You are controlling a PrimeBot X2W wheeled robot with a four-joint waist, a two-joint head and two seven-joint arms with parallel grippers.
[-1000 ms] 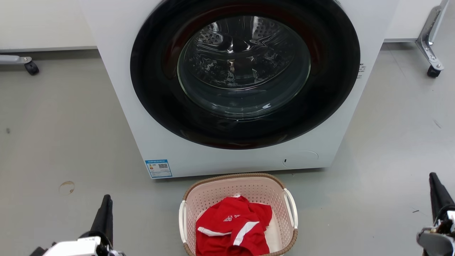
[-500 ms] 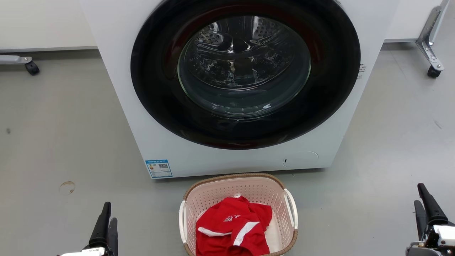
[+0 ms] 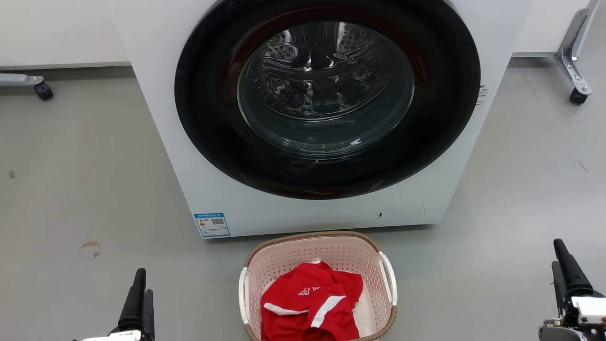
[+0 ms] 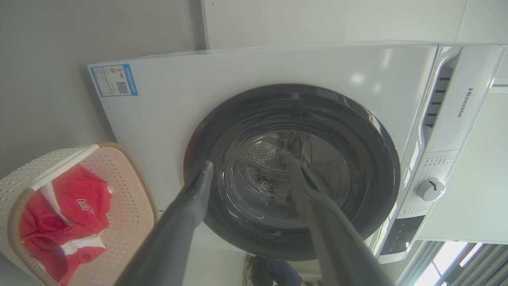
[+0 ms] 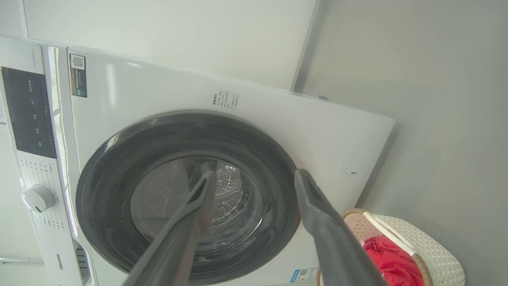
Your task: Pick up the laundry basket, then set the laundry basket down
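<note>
Sitting on the floor point(image 3: 71, 189) right by the washer point(image 3: 180, 156), the laundry basket point(image 3: 312, 235) has the left gripper point(image 3: 145, 282) and right gripper point(image 3: 557, 259) flanking it, jaws apart and empty, probably lining up for both handles.

Laundry basket point(image 3: 303, 258) sits on the floor point(image 3: 71, 189) just in front of the washing machine point(image 3: 156, 94), below its door point(image 3: 326, 94). Garment point(image 3: 310, 303) lies in the basket. Left gripper point(image 3: 144, 284) is off to the basket's left, right gripper point(image 3: 557, 259) to its right (both well apart from it). Casters point(image 3: 43, 90) flank the machine, further back.
</note>
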